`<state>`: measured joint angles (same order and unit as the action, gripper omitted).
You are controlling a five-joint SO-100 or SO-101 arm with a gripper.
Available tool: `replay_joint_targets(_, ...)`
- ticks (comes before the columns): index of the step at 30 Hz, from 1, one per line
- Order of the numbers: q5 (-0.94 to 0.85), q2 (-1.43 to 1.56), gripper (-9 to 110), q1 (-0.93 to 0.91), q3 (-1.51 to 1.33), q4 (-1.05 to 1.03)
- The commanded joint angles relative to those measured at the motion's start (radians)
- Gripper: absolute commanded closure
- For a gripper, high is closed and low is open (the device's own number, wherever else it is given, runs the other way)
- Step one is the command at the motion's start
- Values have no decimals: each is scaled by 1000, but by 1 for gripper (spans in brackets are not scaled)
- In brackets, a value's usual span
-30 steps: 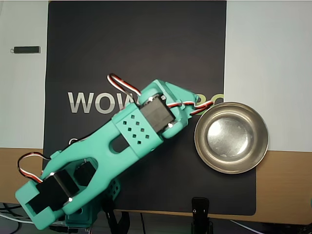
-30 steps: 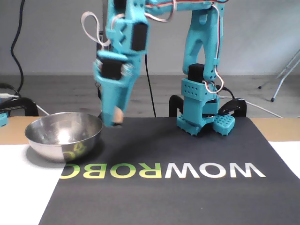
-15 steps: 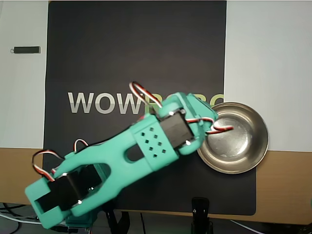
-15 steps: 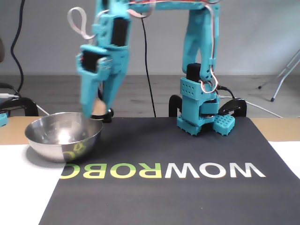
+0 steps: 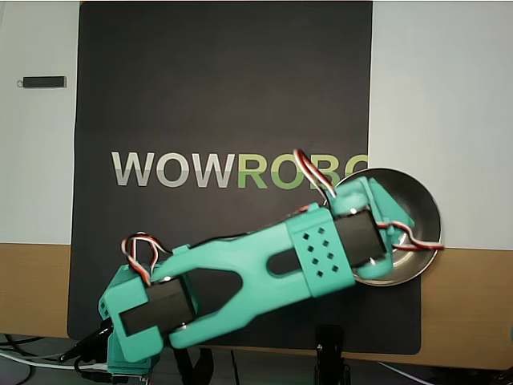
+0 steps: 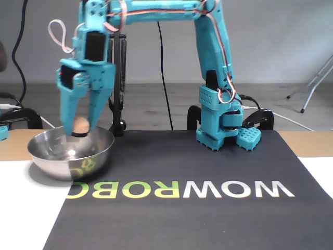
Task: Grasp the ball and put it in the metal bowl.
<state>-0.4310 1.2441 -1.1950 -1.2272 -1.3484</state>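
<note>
End effector [image 6: 78, 131] clamping ball [image 6: 80, 124] (tan), above metal bowl [image 6: 52, 156]

A robotics hobby bench: branded mat [image 6: 177, 172], clamped arm base [image 6: 221, 122], trailing cables [image 6: 21, 47].

- In the overhead view the metal bowl [image 5: 417, 210] sits at the mat's [image 5: 224, 88] 4 o'clock edge, partly off it.
- The arm [image 5: 256, 277] reaches from the mat's 7 o'clock corner toward 3 o'clock, its end over the bowl.
- In the fixed view the claw [image 6: 78, 133] holds the ball [image 6: 80, 124] just above the bowl's [image 6: 70, 156] inside.
- A small bar [image 5: 43, 82] lies on the surface at the mat's 10 o'clock.
</note>
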Motion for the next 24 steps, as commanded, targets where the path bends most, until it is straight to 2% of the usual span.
replay_joint_targets(1, 0, -20, 72, -11, 74, -2)
replay_joint_targets(18, -3, -121, 71, -31, 153, 8)
replay_joint_targets(24, -5, -121, 51, -32, 153, 6)
